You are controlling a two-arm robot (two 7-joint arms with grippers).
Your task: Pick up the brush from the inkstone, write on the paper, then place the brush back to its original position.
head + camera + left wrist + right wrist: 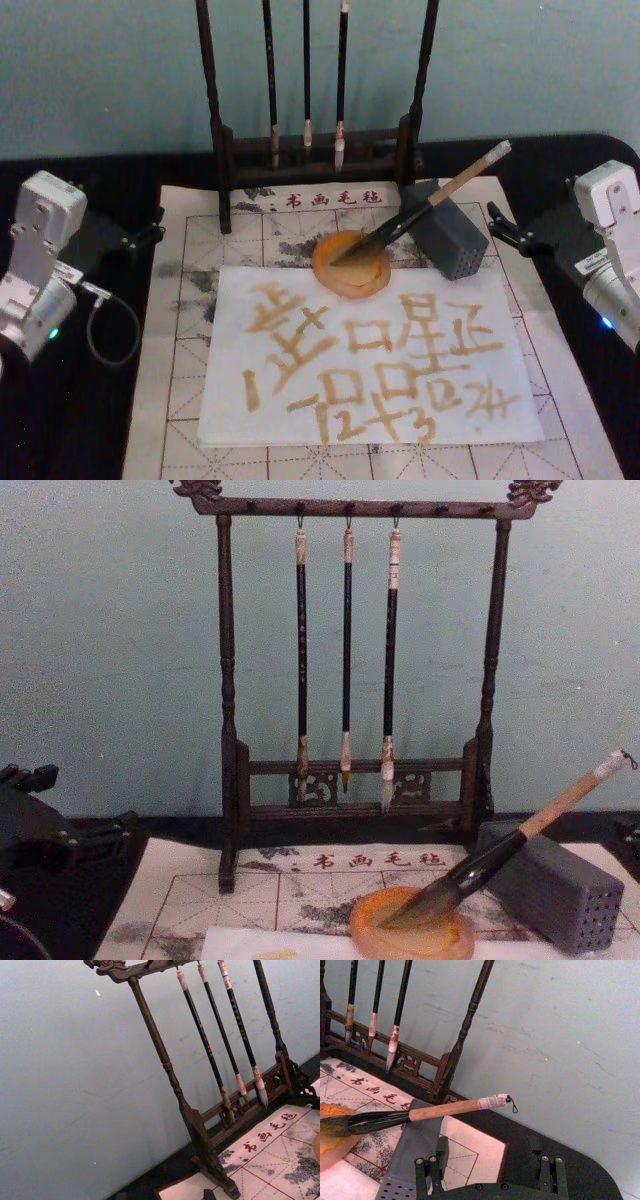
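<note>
The brush tuft sinks into the inkstone [350, 287] and its tip is hard to tell from the amber dish. In the chest view the paper is cut off at the lower edge. In the right wrist view the inkstone is cut by the frame.

The left tool [150, 230] hangs over the black bench [60, 430] at the mat's [190, 300] left edge, well apart from the inkstone. It is released. The right tool [505, 228] hangs at the mat's right edge, near the grey block [455, 243]. It is released and empty, its fingers [440, 1152] spread wide.

The brush [432, 204] lies tilted. Its dark tuft rests in the inkstone and its tan handle leans on the block, with the whitish cap raised toward the right tool. The inkstone sits at the paper's [230, 405] far edge. The white sheet bears tan strokes. Behind stands a rack [228, 730] with three thin brushes [346, 640] hanging.
</note>
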